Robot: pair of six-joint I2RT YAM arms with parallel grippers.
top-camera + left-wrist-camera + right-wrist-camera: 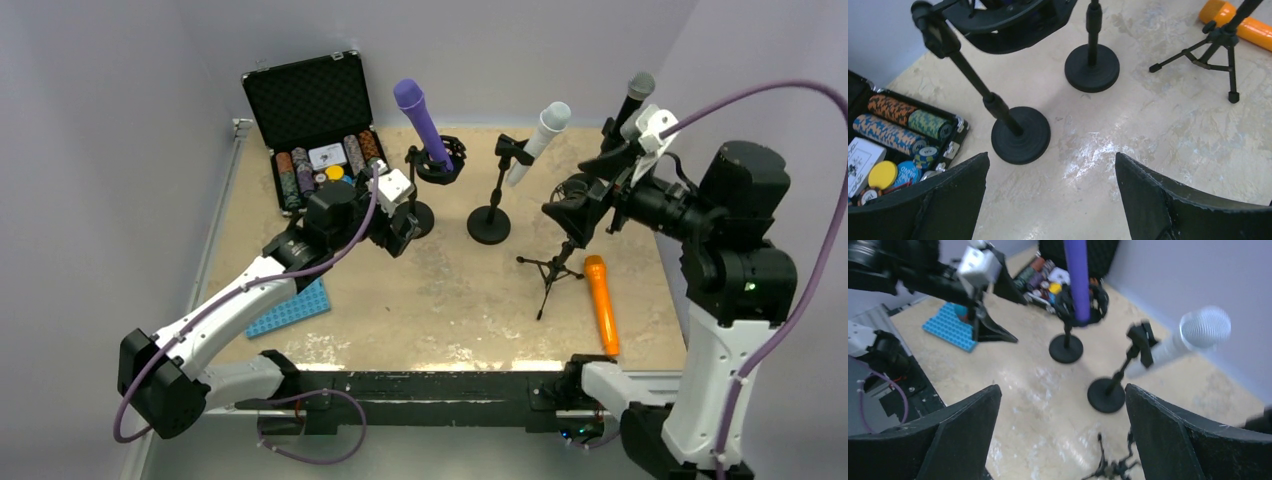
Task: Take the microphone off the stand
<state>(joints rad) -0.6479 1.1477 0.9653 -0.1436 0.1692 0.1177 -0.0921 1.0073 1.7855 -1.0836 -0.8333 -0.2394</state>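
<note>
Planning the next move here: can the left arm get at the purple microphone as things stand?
Probably yes. The left gripper is open and right beside the stand, with nothing between them. The purple microphone juts up clear above its cradle, so its upper body looks free to grasp.

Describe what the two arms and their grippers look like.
The left arm and right arm have white links, black joints and purple cables. The left gripper and right gripper have broad black wedge-shaped fingers.
</note>
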